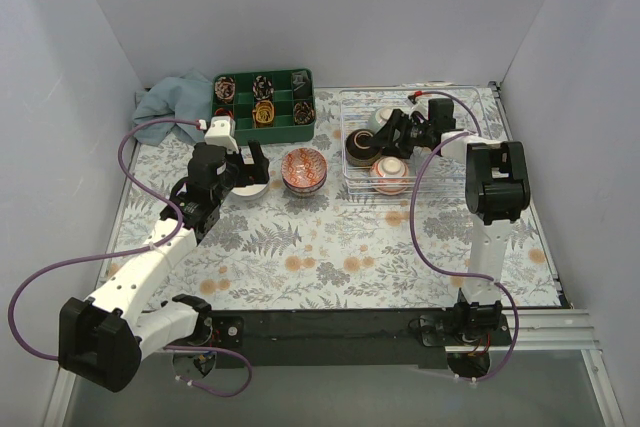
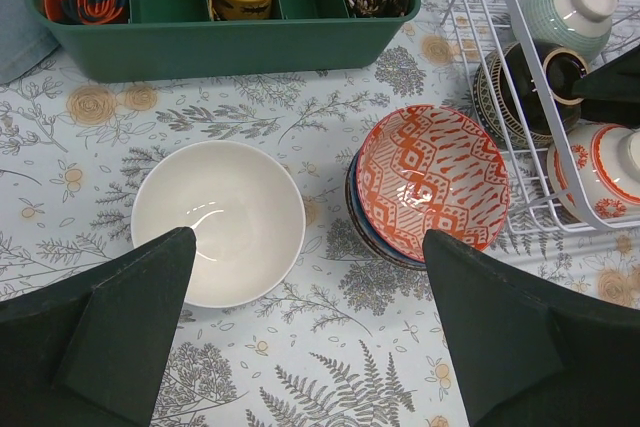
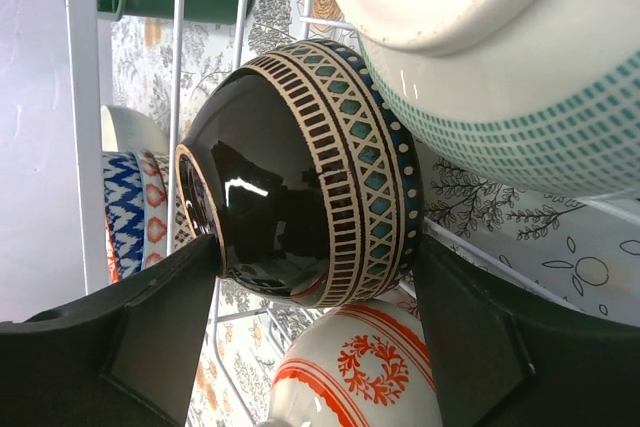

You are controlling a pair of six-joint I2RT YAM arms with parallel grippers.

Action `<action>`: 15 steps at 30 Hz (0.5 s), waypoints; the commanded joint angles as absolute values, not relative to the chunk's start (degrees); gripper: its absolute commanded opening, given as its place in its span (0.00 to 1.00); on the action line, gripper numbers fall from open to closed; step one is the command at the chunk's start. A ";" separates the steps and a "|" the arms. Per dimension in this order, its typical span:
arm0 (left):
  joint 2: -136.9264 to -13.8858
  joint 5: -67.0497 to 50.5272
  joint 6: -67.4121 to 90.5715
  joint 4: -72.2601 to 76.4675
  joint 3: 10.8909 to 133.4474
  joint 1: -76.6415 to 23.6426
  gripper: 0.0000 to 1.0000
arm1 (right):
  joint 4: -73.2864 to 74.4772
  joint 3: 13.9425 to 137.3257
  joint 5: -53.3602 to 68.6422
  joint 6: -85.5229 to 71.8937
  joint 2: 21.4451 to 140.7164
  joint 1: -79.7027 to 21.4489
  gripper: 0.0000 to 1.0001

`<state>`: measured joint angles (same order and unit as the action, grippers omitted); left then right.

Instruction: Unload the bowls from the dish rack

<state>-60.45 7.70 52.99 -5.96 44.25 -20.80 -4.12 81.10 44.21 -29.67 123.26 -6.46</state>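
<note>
The white wire dish rack (image 1: pixel 450 162) stands at the back right and holds three bowls. A black bowl with a patterned band (image 1: pixel 360 145) (image 3: pixel 300 187) lies on its side, a white and teal bowl (image 1: pixel 380 119) (image 3: pixel 500 77) is behind it, and a white bowl with red rings (image 1: pixel 390 175) (image 3: pixel 370 377) is in front. My right gripper (image 1: pixel 392 132) (image 3: pixel 315 257) reaches into the rack, its fingers pressed on the black bowl's foot and rim. My left gripper (image 1: pixel 243 162) (image 2: pixel 310 247) is open and empty above a plain white bowl (image 1: pixel 248 185) (image 2: pixel 218 219) on the table. An orange patterned bowl (image 1: pixel 305 169) (image 2: pixel 432 179) sits stacked on another bowl beside it.
A green compartment tray (image 1: pixel 262 102) (image 2: pixel 220 37) with rolled items stands at the back, left of the rack. A blue cloth (image 1: pixel 170 97) lies at the back left. The rack's wire side (image 2: pixel 520 67) stands just right of the orange bowl. White walls close in the table.
</note>
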 commanded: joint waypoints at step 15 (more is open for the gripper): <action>-60.03 7.12 52.03 -5.71 43.77 -20.57 0.98 | -7.21 78.75 46.06 -30.06 115.23 -6.50 0.32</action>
<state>-60.51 7.46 52.86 -5.98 44.25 -20.80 -6.07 79.05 44.95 -29.80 121.51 -6.13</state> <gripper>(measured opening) 0.982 0.797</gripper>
